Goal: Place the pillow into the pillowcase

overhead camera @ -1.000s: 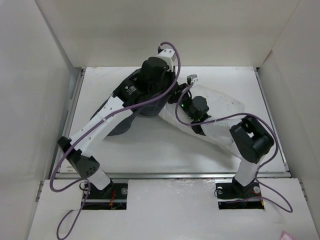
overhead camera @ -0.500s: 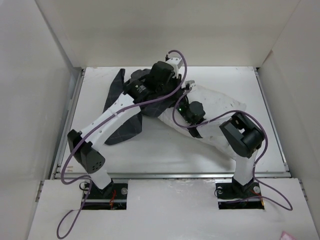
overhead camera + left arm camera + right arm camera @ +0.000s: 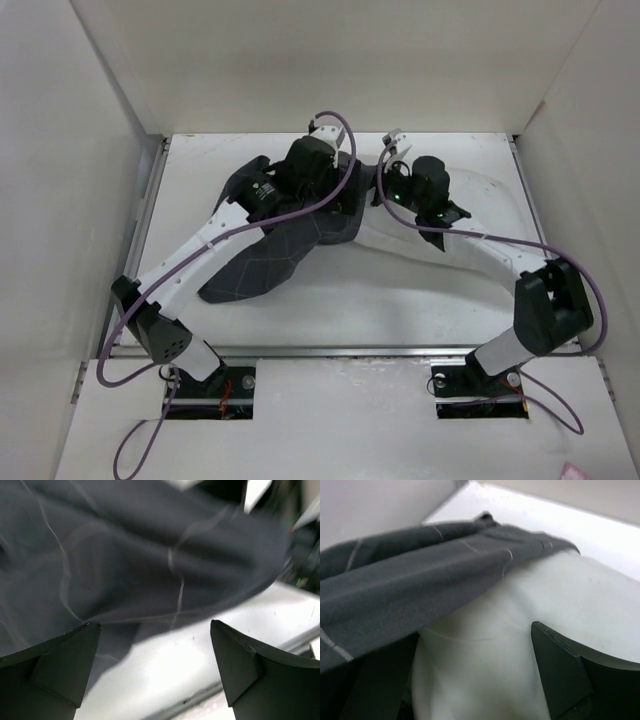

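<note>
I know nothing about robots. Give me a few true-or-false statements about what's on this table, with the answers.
1. The pillowcase is draped over one end of the pillow. True.
2. The pillow is fully inside the pillowcase. False: much of it lies bare.
3. The left gripper is open and holds nothing. True.
4. The pillowcase is plain red. False: it is dark grey with a thin light grid.

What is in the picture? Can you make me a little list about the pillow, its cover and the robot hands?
pillow: off-white, on the table, right part bare
pillowcase: dark grey, wrinkled, draped over the pillow's left end
left gripper: open, by the pillowcase, holding nothing
right gripper: open, over the pillow
job: not finished
</note>
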Available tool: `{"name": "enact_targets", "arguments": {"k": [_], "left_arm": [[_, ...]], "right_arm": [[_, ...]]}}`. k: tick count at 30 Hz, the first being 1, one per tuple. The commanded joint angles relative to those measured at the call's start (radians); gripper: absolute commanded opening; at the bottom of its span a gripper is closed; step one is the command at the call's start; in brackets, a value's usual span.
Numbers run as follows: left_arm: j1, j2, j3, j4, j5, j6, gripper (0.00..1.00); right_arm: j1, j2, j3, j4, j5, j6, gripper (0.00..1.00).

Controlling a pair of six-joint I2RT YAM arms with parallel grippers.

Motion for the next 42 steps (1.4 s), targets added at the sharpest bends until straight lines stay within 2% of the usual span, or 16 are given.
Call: {"name": "enact_targets", "arguments": {"k": [1, 4, 11, 14, 19, 20, 25, 28, 29, 33, 34, 35, 39, 42], "left_arm": [[-0.001, 0.012, 0.136, 0.026, -0.1, 0.071, 0.91], [0.008, 0.042, 0.191, 0.026, -0.109, 0.106, 0.91], [0.022, 0.053, 0.19, 0.063, -0.109, 0.151, 0.91], [0.076, 0.078, 0.181, 0.104, -0.086, 0.151, 0.86], [0.137, 0.18, 0.204, 0.176, -0.028, 0.151, 0.84], [0.148, 0.202, 0.221, 0.177, -0.019, 0.151, 0.82], [0.157, 0.34, 0.342, 0.166, 0.063, 0.169, 0.78], [0.157, 0.363, 0.331, 0.219, 0.118, 0.178, 0.78], [0.157, 0.372, 0.331, 0.23, 0.138, 0.178, 0.78], [0.157, 0.394, 0.321, 0.285, 0.179, 0.178, 0.78], [0.157, 0.394, 0.32, 0.298, 0.19, 0.178, 0.78], [0.157, 0.409, 0.32, 0.308, 0.201, 0.166, 0.78], [0.157, 0.455, 0.348, 0.362, 0.293, 0.155, 0.75], [0.157, 0.502, 0.371, 0.353, 0.342, 0.155, 0.72]], "right_arm": [[0.011, -0.086, 0.053, -0.383, 0.056, -0.142, 1.0], [0.011, -0.095, 0.107, -0.601, 0.169, -0.158, 1.0], [0.031, -0.169, 0.177, -0.833, 0.568, -0.149, 1.0], [0.057, -0.189, 0.217, -0.929, 0.767, -0.14, 1.0], [0.066, -0.171, 0.236, -1.08, 1.031, -0.055, 1.0], [0.066, -0.155, 0.245, -1.108, 1.135, -0.045, 1.0], [0.066, -0.02, 0.283, -1.258, 1.43, 0.162, 1.0], [0.066, -0.028, 0.305, -1.23, 1.38, 0.176, 1.0], [0.066, -0.049, 0.305, -1.15, 1.324, 0.117, 1.0], [0.066, -0.234, 0.239, -0.907, 0.907, -0.073, 1.0], [0.056, -0.271, 0.209, -0.875, 0.733, -0.107, 1.0], [0.056, -0.329, 0.199, -0.855, 0.681, -0.132, 1.0], [0.056, -0.391, 0.175, -0.841, 0.662, -0.158, 1.0], [0.056, -0.404, 0.174, -0.841, 0.8, -0.109, 1.0]]}}
